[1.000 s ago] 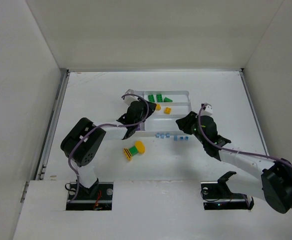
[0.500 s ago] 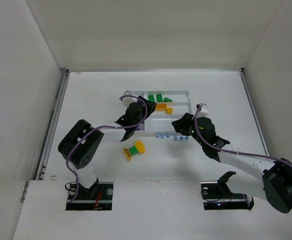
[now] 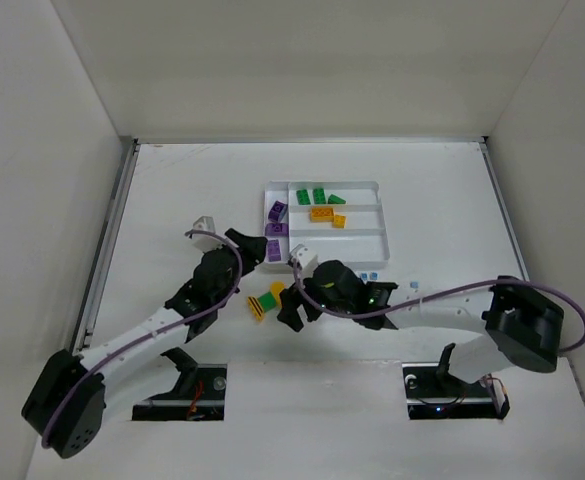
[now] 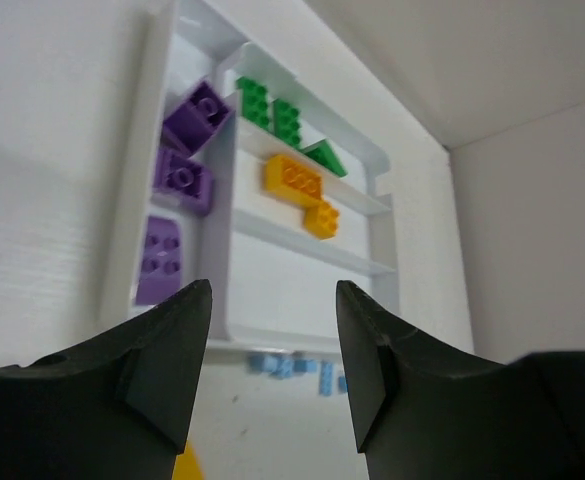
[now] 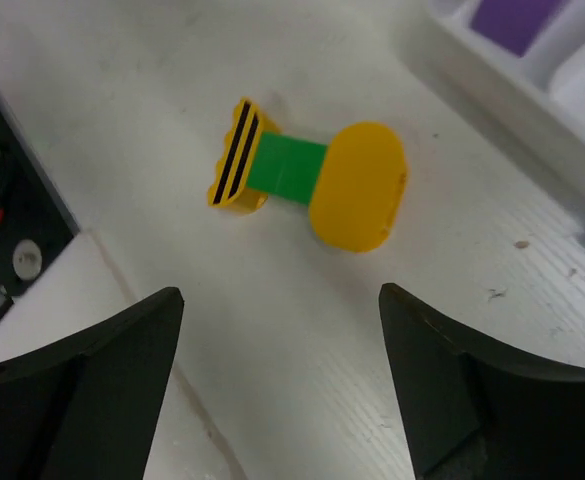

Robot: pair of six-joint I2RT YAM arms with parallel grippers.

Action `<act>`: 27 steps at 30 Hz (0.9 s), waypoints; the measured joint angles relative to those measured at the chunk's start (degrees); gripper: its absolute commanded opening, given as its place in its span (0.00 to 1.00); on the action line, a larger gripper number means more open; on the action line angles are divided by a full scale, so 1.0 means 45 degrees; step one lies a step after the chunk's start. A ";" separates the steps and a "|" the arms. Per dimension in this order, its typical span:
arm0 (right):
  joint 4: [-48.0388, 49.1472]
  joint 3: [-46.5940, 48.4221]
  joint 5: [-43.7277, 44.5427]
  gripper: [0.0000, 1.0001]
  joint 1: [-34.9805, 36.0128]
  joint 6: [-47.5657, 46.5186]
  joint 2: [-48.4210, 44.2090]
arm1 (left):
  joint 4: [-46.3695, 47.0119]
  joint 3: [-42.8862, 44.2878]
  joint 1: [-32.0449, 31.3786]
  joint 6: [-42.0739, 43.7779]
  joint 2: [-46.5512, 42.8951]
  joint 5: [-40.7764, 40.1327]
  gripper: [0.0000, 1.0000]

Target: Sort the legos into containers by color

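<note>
Your right hand is spread, empty, above the yellow-green lego on the worktop. Your left hand, also spread, faces the tray; the light-blue legos just beside it are blurred and hard to count.
</note>
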 measured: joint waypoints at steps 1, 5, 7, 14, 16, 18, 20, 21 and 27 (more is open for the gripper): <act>-0.0272 0.0228 0.0019 0.89 0.0243 -0.0311 0.0253 | -0.0505 -0.0233 0.0053 0.0039 -0.0491 -0.0073 0.50; -0.1511 0.1161 0.0447 0.91 0.0529 -0.1321 0.1375 | -0.2579 -0.1073 0.0359 0.0092 -0.2477 -0.0330 0.51; -0.2016 0.1637 0.0699 0.91 0.0525 -0.1700 0.2050 | -0.3410 -0.1277 0.0554 0.0102 -0.3186 -0.0340 0.52; -0.2817 0.2608 0.1258 0.88 0.0427 -0.2492 0.3551 | -0.5736 -0.1690 0.0801 0.0097 -0.4969 -0.0253 0.53; -0.2827 0.2827 0.1282 0.86 0.0403 -0.2623 0.3750 | -0.6139 -0.1749 0.0806 0.0087 -0.5251 -0.0151 0.53; -0.2822 0.3094 0.1287 0.84 0.0340 -0.2720 0.3978 | -0.6606 -0.1763 0.0821 0.0068 -0.5425 0.0024 0.53; -0.2778 0.3361 0.1316 0.82 0.0321 -0.2822 0.4245 | -0.6970 -0.1773 0.0840 0.0044 -0.5542 0.0185 0.53; -0.2744 0.3492 0.1341 0.81 0.0306 -0.2841 0.4415 | -0.7096 -0.1826 0.0845 0.0024 -0.5639 0.0262 0.53; -0.2511 0.3740 0.1452 0.74 0.0272 -0.2934 0.4828 | -0.8072 -0.2011 0.0850 -0.0083 -0.6222 0.0588 0.54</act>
